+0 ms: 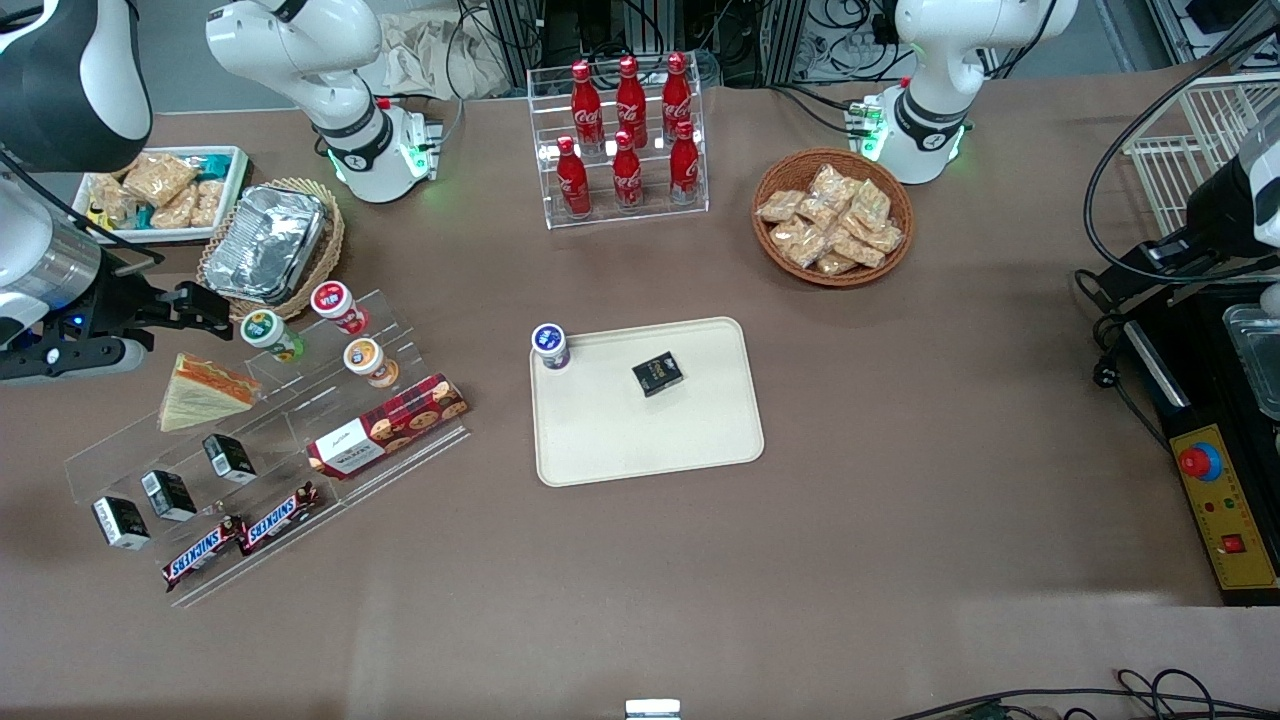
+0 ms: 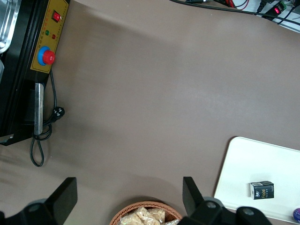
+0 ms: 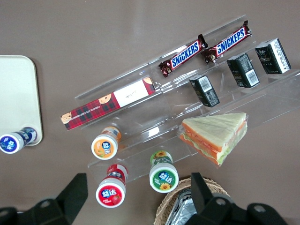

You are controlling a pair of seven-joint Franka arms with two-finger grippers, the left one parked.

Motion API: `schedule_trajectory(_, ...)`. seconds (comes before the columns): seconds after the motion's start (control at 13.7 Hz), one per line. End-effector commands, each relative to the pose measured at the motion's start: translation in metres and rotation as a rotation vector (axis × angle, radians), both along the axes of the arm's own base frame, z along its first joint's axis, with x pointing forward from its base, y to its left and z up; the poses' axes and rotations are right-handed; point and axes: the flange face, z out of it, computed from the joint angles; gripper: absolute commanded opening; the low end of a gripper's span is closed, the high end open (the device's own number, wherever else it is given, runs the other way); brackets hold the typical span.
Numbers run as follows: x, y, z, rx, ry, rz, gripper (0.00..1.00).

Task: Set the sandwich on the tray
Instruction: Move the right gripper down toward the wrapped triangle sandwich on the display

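the hand (image 1: pixel 205 305) is held open above the acrylic rack (image 1: pixel 300 440), the sandwich (image 1: pixel 200 392) at its six o'clock; the tray (image 1: pixel 650 440) is well apart.

Lighting even and fairly bright, apparently overhead. The table (image 1: pixel 900 520) reads flat brown with faint paler bands near the front camera. Shadows short and soft; a broad dim patch under the working arm. Glare on the foil container (image 1: pixel 265 243) and on the clear shelf (image 3: pixel 262 101) edges. Front view sharp. The pincer (image 3: pixel 136 197) is dark and blurred in the right wrist view, fingers spread; the sandwich (image 3: pixel 216 136) is crisp.
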Motion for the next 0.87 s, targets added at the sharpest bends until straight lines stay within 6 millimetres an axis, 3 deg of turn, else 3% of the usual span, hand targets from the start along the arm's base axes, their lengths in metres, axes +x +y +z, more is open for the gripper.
schedule_trajectory(0.0, 0.005, -0.001, 0.005, -0.016, 0.0, -0.008, 0.98)
schedule_trajectory(0.8, 0.001, -0.002, 0.015, -0.02, -0.028, -0.091, 0.98)
